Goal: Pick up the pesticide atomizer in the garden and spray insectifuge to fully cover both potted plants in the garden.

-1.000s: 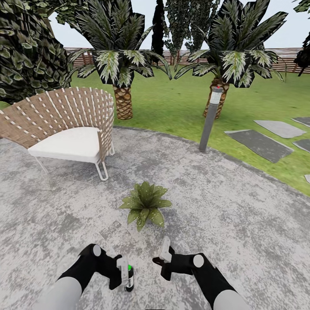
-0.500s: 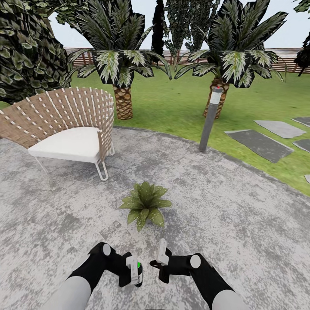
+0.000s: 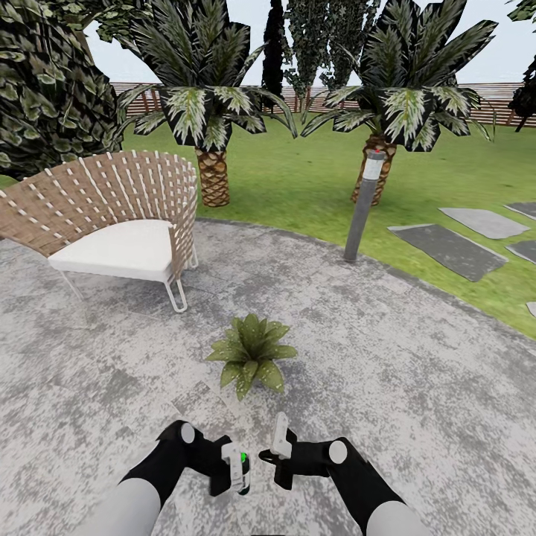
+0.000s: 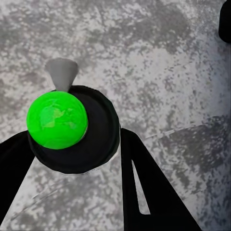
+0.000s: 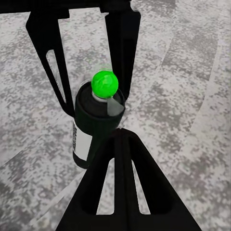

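My left gripper (image 3: pixel 237 469) is shut on the pesticide atomizer (image 3: pixel 240 467), a slim dark bottle with a white label and a bright green cap. In the left wrist view the green cap (image 4: pixel 57 120) and pale grey nozzle (image 4: pixel 60 73) sit between my black fingers (image 4: pixel 149 192). My right gripper (image 3: pixel 275 448) hangs just right of the bottle, shut and empty. The right wrist view looks past that gripper's closed tips (image 5: pixel 120 137) at the atomizer (image 5: pixel 94 125). One potted plant (image 3: pixel 251 354), a low speckled rosette, stands on the grey stone patio (image 3: pixel 387 372) just ahead of both grippers.
A woven chair (image 3: pixel 112 216) with a white cushion stands at the left. A grey bollard lamp (image 3: pixel 362 212) rises at the patio's far edge. Two palms (image 3: pixel 212 175) grow on the lawn (image 3: pixel 298 186) behind, with stepping stones (image 3: pixel 447 249) at the right and a fence beyond.
My left gripper has carried the atomizer to the right and a little upward, closer to the right gripper. The right gripper shifted slightly left. The plant and the view stayed put.
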